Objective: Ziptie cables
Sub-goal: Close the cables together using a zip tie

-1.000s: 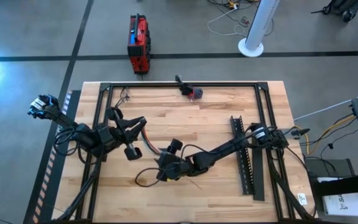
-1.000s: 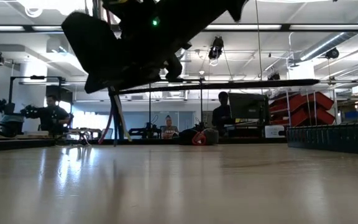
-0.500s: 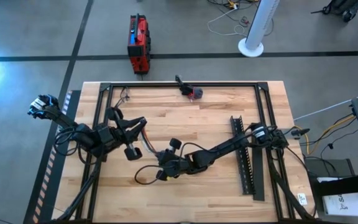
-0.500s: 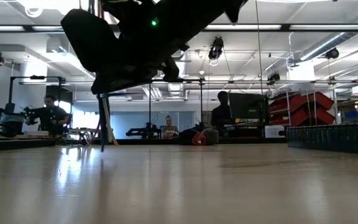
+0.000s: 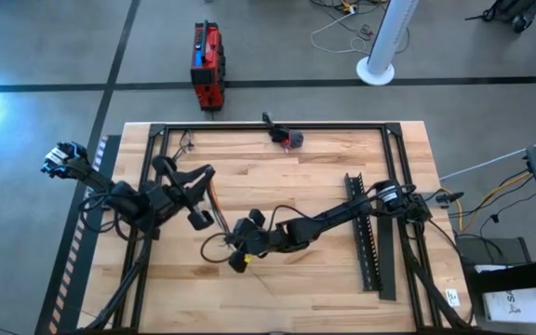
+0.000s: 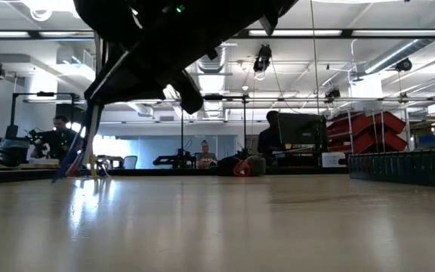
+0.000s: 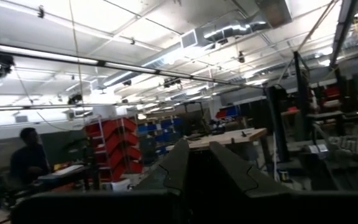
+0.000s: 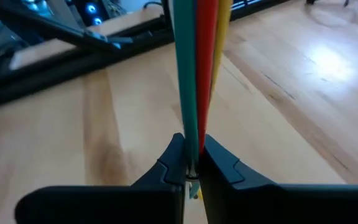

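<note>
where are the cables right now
In the high view the cables run between the two grippers at the table's left-centre; the right gripper is shut on them.

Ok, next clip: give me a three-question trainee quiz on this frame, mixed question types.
1. True or false: the right gripper is shut on the cables.
2. Multiple choice: where does the long black toothed strip lie? A) under the left arm; B) on the table's right part, beside the right arm; C) off the table.
3. Short answer: which wire colours run between the right gripper's fingers in the right wrist view?

Key:
1. True.
2. B.
3. Green, red and yellow-orange.
</note>
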Tool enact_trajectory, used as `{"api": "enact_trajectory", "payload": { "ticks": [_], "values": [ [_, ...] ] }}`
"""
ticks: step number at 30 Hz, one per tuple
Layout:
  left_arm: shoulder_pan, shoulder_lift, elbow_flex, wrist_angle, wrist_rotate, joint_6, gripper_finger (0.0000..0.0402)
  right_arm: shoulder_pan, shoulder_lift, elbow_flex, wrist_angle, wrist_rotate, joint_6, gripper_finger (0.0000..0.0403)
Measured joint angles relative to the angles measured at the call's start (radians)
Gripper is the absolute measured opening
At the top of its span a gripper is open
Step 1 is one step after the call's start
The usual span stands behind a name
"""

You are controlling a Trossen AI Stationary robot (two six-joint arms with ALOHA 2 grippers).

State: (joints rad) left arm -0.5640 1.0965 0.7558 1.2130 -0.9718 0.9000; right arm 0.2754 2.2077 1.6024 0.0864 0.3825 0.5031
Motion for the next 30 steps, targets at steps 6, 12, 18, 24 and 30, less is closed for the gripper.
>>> {"api": "enact_trajectory", "payload": {
  "ticks": [6, 12, 18, 24, 30],
  "values": [
    [0.002, -0.005, -0.001, 0.019, -0.002, 0.062, 0.0029, -0.009, -0.001, 0.000, 0.029, -0.106, 0.082, 0.0009],
    [0.007, -0.003, -0.001, 0.020, -0.010, 0.101, 0.0029, -0.012, 0.000, 0.000, 0.032, -0.148, 0.106, 0.0009],
    [0.009, -0.003, -0.001, 0.010, -0.060, 0.155, 0.0029, -0.012, 0.002, -0.001, 0.027, -0.155, 0.102, 0.0009],
    [0.033, 0.006, -0.001, -0.027, -0.186, 0.288, 0.0029, -0.012, 0.005, -0.003, 0.017, -0.192, 0.104, 0.0009],
    [0.139, 0.006, -0.001, -0.025, -0.366, 0.154, 0.0029, -0.012, 0.005, -0.003, 0.020, -0.189, 0.095, 0.0009]
  ]
}}
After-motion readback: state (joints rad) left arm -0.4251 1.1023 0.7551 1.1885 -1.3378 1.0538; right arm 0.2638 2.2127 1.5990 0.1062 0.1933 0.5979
